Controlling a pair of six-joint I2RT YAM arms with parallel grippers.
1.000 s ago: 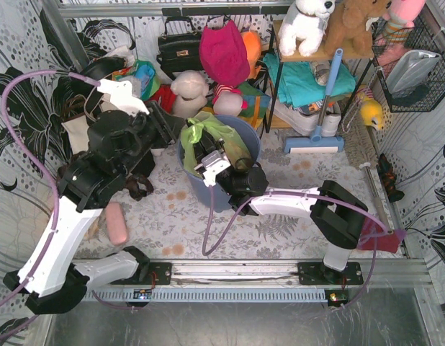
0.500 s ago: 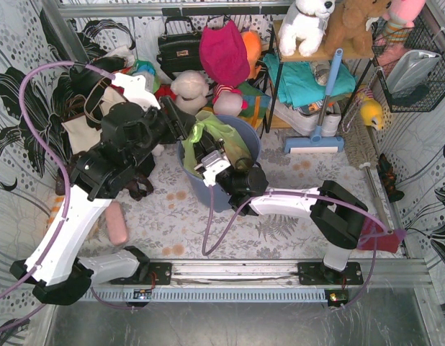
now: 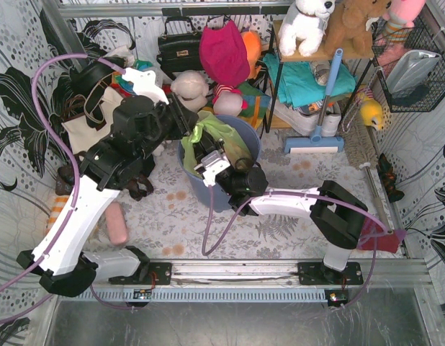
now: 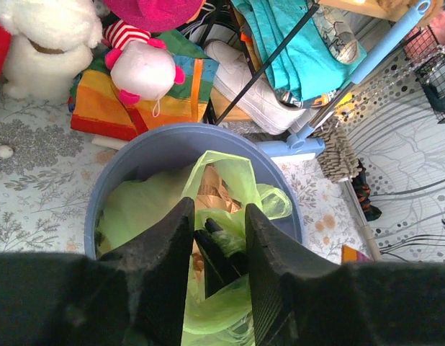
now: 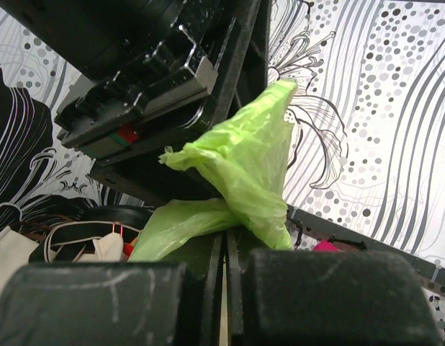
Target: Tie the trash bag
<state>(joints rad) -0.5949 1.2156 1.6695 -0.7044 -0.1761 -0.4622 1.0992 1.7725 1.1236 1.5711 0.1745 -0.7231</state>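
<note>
A: Since a knot turns on who has which end, where does the trash bag lie from each gripper?

B: Nearest the arm bases, the right gripper has its fingers pressed together on a twisted flap of the lime-green plastic. The flap rises out of the pinch and leans up and away from it.

A: And the rest of the bag?

B: It sits in the round blue-grey bin, just beyond that gripper. Its mouth is loosely gathered and brown paper shows through.

A: The left one?

B: The left gripper hangs farther back, over the bin's left rim. Its fingers are spread and point nearly level toward the raised flap. Through the gap, its own camera shows green plastic and the right gripper's dark fingers. It looks to hold nothing, though I cannot tell whether a finger brushes the plastic.

A: So which way does the flap run?

B: Roughly from the right pinch up toward the left gripper. I judge the right arm nearer and in charge of one end. The free plastic stands right at the left fingers, so their move would be to close on it.
</note>
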